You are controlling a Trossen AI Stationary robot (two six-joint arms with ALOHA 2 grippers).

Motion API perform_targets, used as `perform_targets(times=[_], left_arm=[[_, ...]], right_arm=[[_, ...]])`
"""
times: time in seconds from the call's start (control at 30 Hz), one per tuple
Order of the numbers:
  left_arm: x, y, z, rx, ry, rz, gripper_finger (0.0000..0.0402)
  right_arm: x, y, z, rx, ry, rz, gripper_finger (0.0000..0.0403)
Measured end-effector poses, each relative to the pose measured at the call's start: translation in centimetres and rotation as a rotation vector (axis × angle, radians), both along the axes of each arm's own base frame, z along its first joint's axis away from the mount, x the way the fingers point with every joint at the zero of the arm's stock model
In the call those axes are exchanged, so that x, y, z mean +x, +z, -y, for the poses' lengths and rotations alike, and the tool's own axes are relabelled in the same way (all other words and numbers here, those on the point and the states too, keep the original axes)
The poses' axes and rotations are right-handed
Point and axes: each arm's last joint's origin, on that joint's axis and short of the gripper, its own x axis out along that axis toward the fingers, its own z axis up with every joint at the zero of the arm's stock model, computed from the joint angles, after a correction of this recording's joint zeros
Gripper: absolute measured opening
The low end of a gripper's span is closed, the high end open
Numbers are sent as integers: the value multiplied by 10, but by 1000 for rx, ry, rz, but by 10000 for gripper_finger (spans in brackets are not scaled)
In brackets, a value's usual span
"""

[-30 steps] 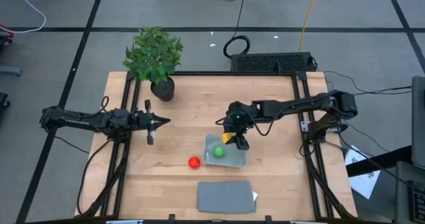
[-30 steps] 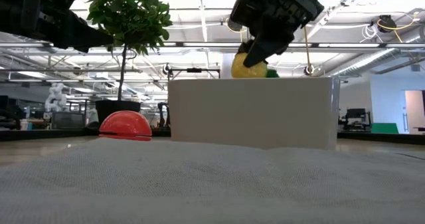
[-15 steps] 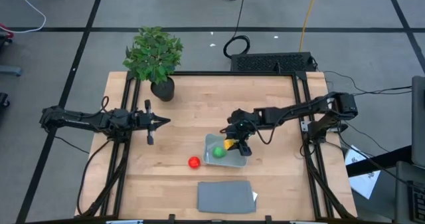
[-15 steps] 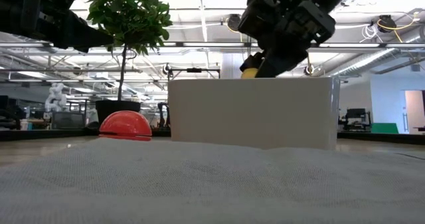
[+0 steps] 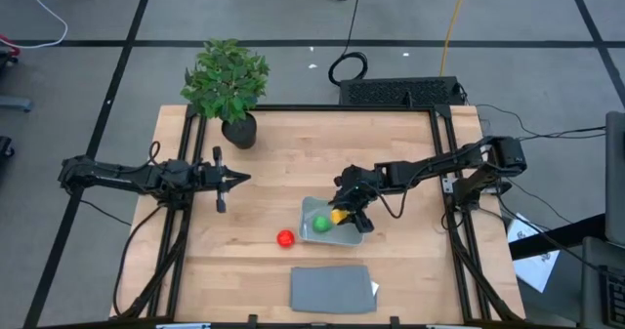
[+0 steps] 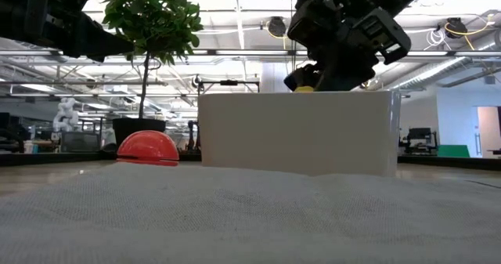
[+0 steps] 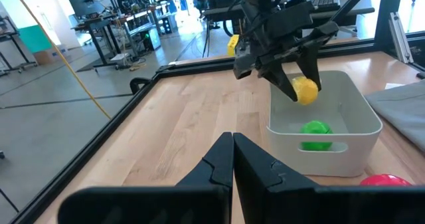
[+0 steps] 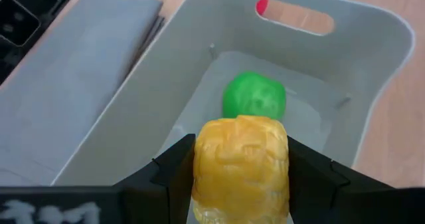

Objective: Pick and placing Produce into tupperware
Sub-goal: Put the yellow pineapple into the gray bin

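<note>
Right gripper point(image 8: 240, 184) clamps lumpy yellow produce point(image 8: 240, 163) over smooth tupperware point(image 8: 372, 58).

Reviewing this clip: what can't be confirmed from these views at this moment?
- Green ball: hidden in the low view by the tub wall.
- Yellow piece: its green tip is not visible; the right hand covers most of it from above.
- Red ball: lower part hidden low by the grey cloth.

The light wooden desk point(image 5: 283, 163) carries a leafy potted plant point(image 5: 228, 85) at its far left corner and a folded grey cloth point(image 5: 331, 288) at the near edge. The tupperware point(image 5: 332, 233) stands near the middle, just beyond the cloth, and the red ball point(image 5: 284, 238) lies on the bare wood just to its left, apart from it.
</note>
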Motion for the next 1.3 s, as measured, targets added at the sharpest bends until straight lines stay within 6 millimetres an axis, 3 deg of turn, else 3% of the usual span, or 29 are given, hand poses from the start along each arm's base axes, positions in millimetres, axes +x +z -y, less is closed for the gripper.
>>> perform_targets(times=[0.23,0.83,1.3], left_arm=[[0,0,0,13,-2,-2,15],[0,0,0,13,-2,-2,15],[0,0,0,13,-2,-3,15]], right_arm=[[1,-4,-5,-47,4,-1,176],[9,-42,-9,-89,60,-95,176],[9,-41,-9,-86,51,-91,201]])
